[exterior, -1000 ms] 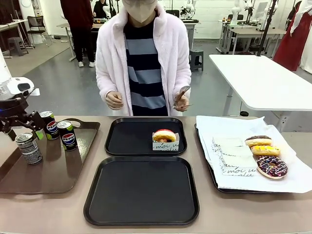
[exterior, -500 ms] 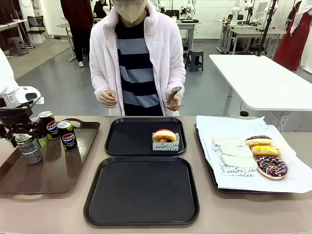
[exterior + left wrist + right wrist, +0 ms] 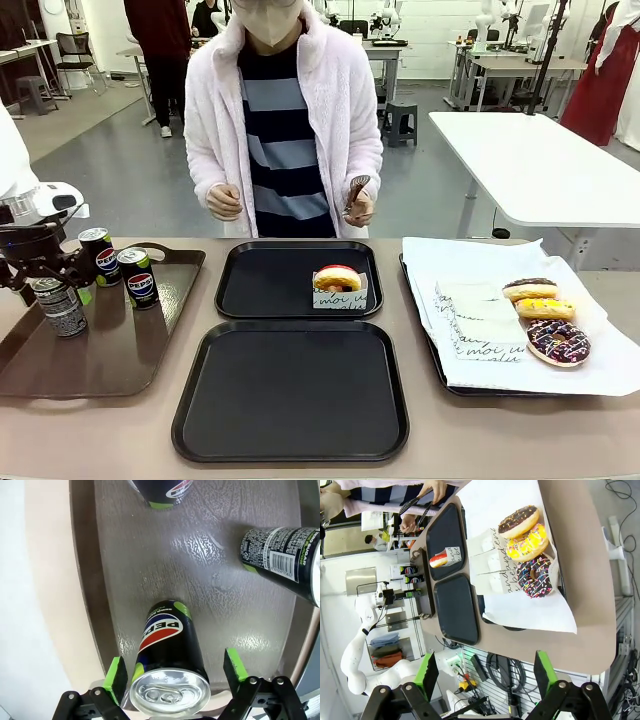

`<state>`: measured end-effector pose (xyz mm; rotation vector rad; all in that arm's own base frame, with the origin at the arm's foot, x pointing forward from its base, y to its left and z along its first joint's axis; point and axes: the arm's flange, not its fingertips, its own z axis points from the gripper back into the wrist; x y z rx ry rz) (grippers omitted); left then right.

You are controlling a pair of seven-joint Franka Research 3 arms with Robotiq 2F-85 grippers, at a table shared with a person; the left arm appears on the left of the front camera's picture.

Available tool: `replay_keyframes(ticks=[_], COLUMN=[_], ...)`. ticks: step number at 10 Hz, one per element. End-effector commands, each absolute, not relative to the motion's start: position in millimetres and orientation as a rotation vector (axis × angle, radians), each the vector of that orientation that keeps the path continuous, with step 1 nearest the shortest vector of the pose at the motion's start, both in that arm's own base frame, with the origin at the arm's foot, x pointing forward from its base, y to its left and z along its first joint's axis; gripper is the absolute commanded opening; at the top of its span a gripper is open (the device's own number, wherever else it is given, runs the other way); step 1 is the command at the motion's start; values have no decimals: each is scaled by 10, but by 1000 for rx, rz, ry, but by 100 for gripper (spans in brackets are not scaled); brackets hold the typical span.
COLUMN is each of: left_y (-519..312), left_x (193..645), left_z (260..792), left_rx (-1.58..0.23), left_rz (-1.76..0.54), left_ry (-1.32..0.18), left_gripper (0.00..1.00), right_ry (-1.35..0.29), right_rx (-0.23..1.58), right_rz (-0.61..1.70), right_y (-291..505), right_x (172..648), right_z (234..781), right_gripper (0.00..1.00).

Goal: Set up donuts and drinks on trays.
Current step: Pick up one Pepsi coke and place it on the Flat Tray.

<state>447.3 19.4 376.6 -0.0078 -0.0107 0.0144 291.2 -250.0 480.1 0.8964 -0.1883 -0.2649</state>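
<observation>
**Front view.** My left tool (image 3: 52, 285) hangs over the brown handled tray (image 3: 150, 340) at the left end of the counter (image 3: 100, 430). It is down around the top of the front can (image 3: 62, 308), which shows grey-white print from this side. Three cans stand on that tray: the front can, a second can (image 3: 101, 258) and a third can (image 3: 138, 278), both with the Pepsi logo.

There are two black trays. The near tray (image 3: 290, 390) is bare. The far tray (image 3: 260, 285) holds one sleeved donut (image 3: 338, 285), red-iced, in its right part.

Three bare donuts lie on the paper-lined tray (image 3: 600, 380) at the right: a chocolate donut (image 3: 530, 290), a yellow donut (image 3: 545, 308) and a sprinkled donut (image 3: 558, 342). The person at the far side holds tongs in one hand (image 3: 358, 205).

**Left wrist view.** My left tool (image 3: 175, 659) has its fingers spread, one on each side of the front can (image 3: 167, 645), and is not clamped on it. One pad (image 3: 116, 675) sits just beside the can wall, and I cannot tell whether it touches. The other pad (image 3: 234, 662) is clear of the can. From here the front can shows a Pepsi logo that the front view hides. A barcode can (image 3: 280, 555) and a cut-off can (image 3: 162, 490) stand further along the tray.

**Right wrist view.** My right tool (image 3: 485, 672) has its fingers apart with nothing between them, and is well off the end of the counter. The whole counter shows sideways. I count the same three bare donuts: chocolate (image 3: 519, 521), yellow (image 3: 527, 542) and sprinkled (image 3: 535, 577). I also count the one sleeved donut (image 3: 445, 557) in the far tray (image 3: 445, 530), and the near tray (image 3: 455, 610). My left arm (image 3: 360, 645) shows at the counter's other end, where the cans are too small to count.
</observation>
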Motion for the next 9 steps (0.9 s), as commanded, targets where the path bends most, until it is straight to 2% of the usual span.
replay_keyframes(ticks=[1,2,5,6,8,9], left_y=[235,240,247,248,253,244], left_x=[4513,4518,4512,4507,4505,4486], left_z=[3754,3757,3772,3785,3823,3897], left_rx=[40,46,38,27,6,-13], left_rz=[37,35,21,20,22,14], left_ry=[-34,-42,-33,-29,-25,-21], left_gripper=[100,100,15,0,0,9], right_ry=[-183,-183,-183,-183,-183,-183], right_rx=[900,900,900,900,900,900], right_rz=[-262,-262,-262,-262,-262,-262], right_y=[-2492,-2492,-2492,-2492,-2492,-2492], right_x=[2908,2908,2908,2908,2908,2908], right_z=[4803,4803,4803,4803,4803,4803], right_gripper=[100,100,100,100,100,100])
